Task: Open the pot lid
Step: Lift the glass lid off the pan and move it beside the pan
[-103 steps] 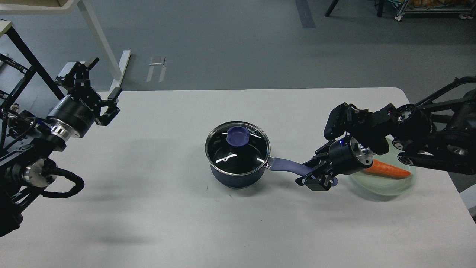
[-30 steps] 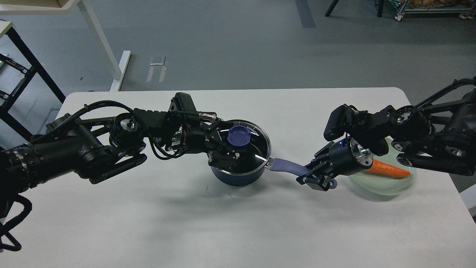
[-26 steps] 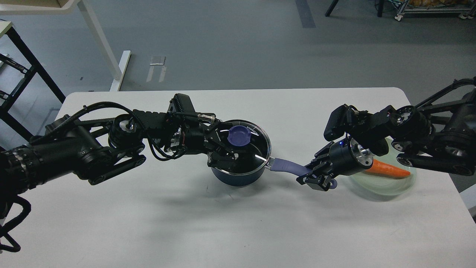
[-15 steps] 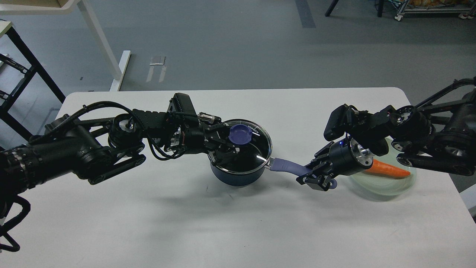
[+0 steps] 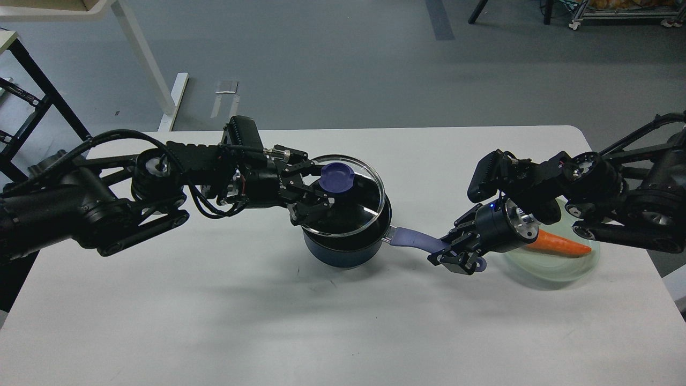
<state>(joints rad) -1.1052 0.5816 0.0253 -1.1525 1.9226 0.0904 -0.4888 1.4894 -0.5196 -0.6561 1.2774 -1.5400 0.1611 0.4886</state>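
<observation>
The dark blue pot (image 5: 343, 253) stands at the table's middle, its lavender handle (image 5: 415, 239) pointing right. My left gripper (image 5: 321, 193) is shut on the blue-purple knob (image 5: 336, 176) of the clear glass lid (image 5: 353, 206). The lid is lifted off the pot and sits a little up and to the left of it, tilted. My right gripper (image 5: 455, 256) is shut on the end of the pot's handle and holds it at table height.
A pale green glass plate (image 5: 557, 268) with an orange carrot (image 5: 563, 244) lies at the right, partly behind my right arm. The white table (image 5: 214, 321) ends close behind the pot. A white desk leg (image 5: 144, 59) stands on the floor at the back left.
My left arm came in from the far left, closed on the knob, and has lifted the lid up and to the left off the pot. The right gripper has not moved.
</observation>
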